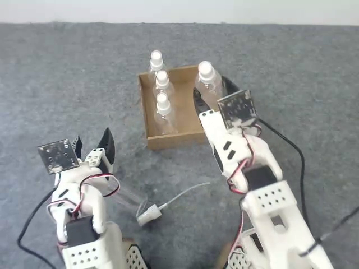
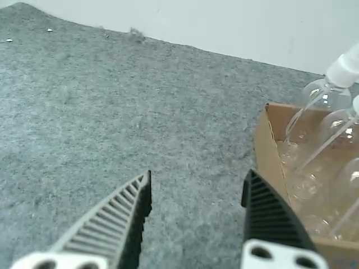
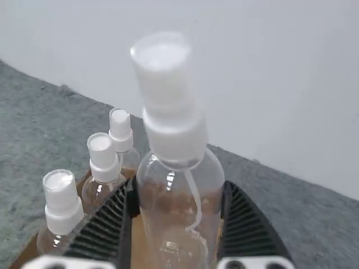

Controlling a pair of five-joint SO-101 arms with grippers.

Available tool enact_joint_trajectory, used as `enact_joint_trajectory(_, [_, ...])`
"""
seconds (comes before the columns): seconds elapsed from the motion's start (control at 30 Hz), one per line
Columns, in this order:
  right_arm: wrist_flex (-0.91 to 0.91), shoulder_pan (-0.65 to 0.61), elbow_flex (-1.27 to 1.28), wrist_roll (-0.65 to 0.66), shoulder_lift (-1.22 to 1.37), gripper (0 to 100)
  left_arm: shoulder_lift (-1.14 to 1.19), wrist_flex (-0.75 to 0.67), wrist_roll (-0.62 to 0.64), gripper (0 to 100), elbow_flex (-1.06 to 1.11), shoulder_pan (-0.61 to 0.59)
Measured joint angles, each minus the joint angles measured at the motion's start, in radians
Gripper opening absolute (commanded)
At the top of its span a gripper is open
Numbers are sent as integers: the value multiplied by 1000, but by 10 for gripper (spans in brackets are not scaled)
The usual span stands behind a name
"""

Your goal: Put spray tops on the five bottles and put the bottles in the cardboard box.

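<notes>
Left arm (image 1: 84,224) and right arm (image 1: 269,202) are white plastic with black motor blocks — red, black and white cables (image 1: 106,182) loop along them. A square grey circuit board (image 1: 237,107) sits on each wrist. Left gripper (image 2: 199,176) and right gripper (image 3: 179,188) have dark ribbed fingers (image 3: 247,230).

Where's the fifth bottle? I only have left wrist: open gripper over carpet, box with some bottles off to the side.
Observer: The fifth bottle lies on its side on the carpet, right beside the left arm.
Operator: Top on it?
Observer: No. The spray top lies loose by the bottle's end, with its tube stretched out on the carpet.
Operator: Right arm?
Observer: The right gripper is shut on a capped bottle, upright at the right wall of the cardboard box.
</notes>
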Motion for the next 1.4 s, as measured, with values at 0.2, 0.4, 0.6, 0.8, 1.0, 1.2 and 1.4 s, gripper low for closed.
enact_joint_trajectory(0.2, [-9,0,-80,0,141,6,0,0,0,247,0,0])
enact_joint_trajectory(0.4, [-9,0,-157,0,267,6,0,0,0,247,6,0])
enact_joint_trajectory(0.6, [-9,0,-245,0,405,6,0,0,0,247,6,0])
enact_joint_trajectory(0.8, [-9,0,-358,0,529,6,0,0,0,247,6,0])
enact_joint_trajectory(1.0, [-9,0,-443,0,649,7,0,0,0,247,6,0])
enact_joint_trajectory(1.2, [-11,3,-540,0,779,7,0,0,0,247,6,0])
enact_joint_trajectory(1.4, [-137,3,-594,0,914,7,0,0,0,247,6,0])
